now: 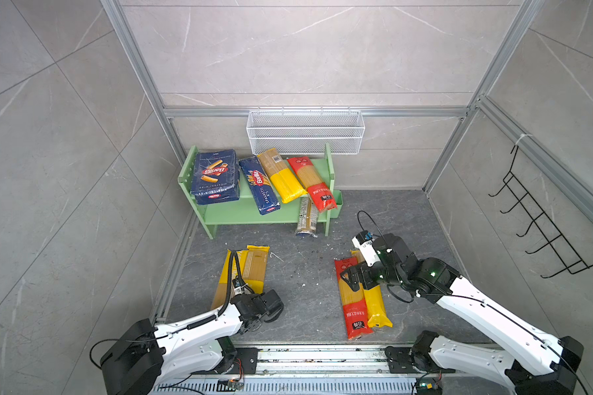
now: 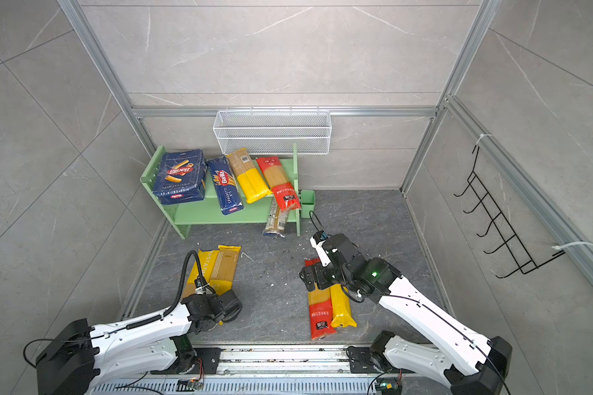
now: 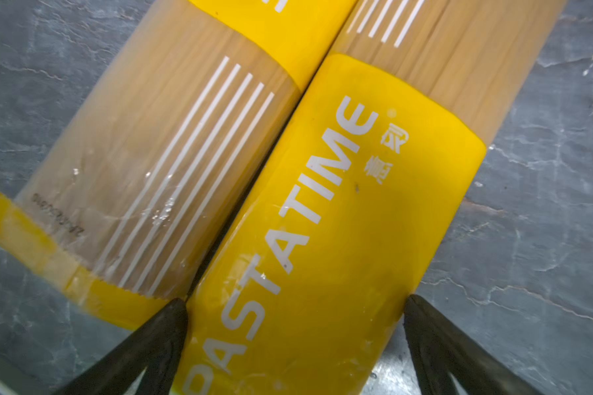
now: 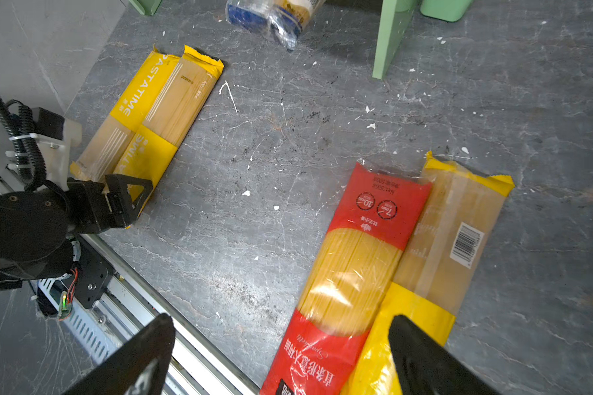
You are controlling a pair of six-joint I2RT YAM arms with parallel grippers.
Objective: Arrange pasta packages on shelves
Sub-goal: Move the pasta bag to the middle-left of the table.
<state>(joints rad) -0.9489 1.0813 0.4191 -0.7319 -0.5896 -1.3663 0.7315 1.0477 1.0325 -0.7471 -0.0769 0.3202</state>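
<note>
Front rail (image 1: 322, 357): carries both arm bases.

Left arm: reaches low and forward, wrist pitched down. Left end effector (image 3: 295, 299): released, jaws spread astride the near yellow end of one PASTATIME pack (image 3: 339, 205). One finger (image 3: 165, 328) sits at the seam with the twin pack (image 3: 151, 154). The two packs lie side by side, touching, on the desk (image 1: 302, 280).

Step judged: grasp ahead of a lift. Sink the seam-side finger cleanly between the packs and clamp one only. Close gently, as the strands likely snap, and an end grip may let the long bag droop.

Shelves (image 1: 240, 212), rear: the upper board holds Barilla boxes (image 1: 214, 178), a Barilla spaghetti pack (image 1: 259, 186), a yellow pack (image 1: 283, 178) and a red pack (image 1: 314, 183). A clear pack (image 1: 307, 219) slants from the lower board to the desk.

Right: red-ended pack (image 1: 351, 301) and yellow-ended pack (image 1: 375, 306), touching, on the desk. Right end effector (image 4: 280, 318): released, empty, hovering above them. Right arm: elbow raised, wrist turned inward.
</note>
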